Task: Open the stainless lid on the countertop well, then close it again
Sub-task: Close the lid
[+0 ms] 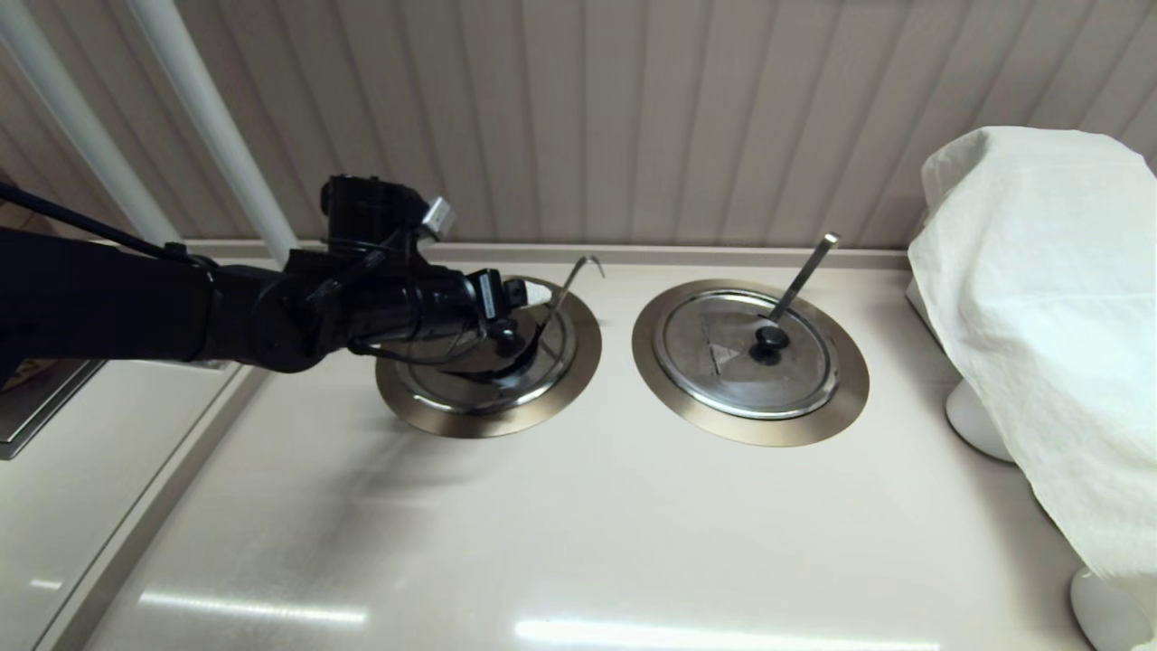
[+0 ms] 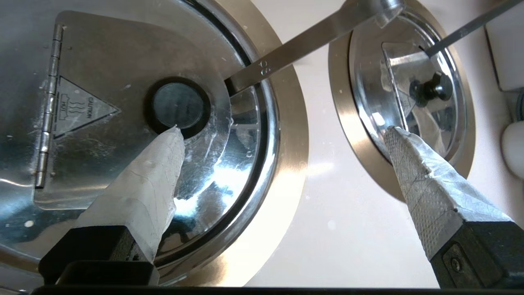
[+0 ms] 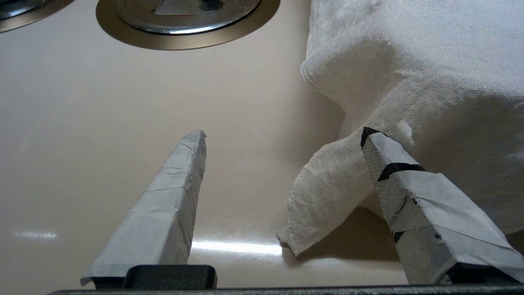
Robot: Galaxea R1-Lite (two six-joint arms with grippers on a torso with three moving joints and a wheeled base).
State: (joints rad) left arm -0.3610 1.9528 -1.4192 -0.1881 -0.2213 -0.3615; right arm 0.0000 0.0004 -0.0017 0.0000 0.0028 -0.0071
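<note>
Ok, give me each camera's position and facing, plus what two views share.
Head view: on the robot's head, facing forward and down at the counter; left arm reaches to the stainless lid.
Left wrist view: behind the open left gripper, looking down on the lid's black knob.
Right wrist view: behind the open right gripper, facing counter and white cloth.
Head and left wrist share the twin lid.

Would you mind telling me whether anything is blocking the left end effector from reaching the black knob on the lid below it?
Nothing visible blocks it. The left end effector is open just above the stainless lid, one fingertip at the black knob. The ladle handle rises beside the knob, off the approach.
</note>
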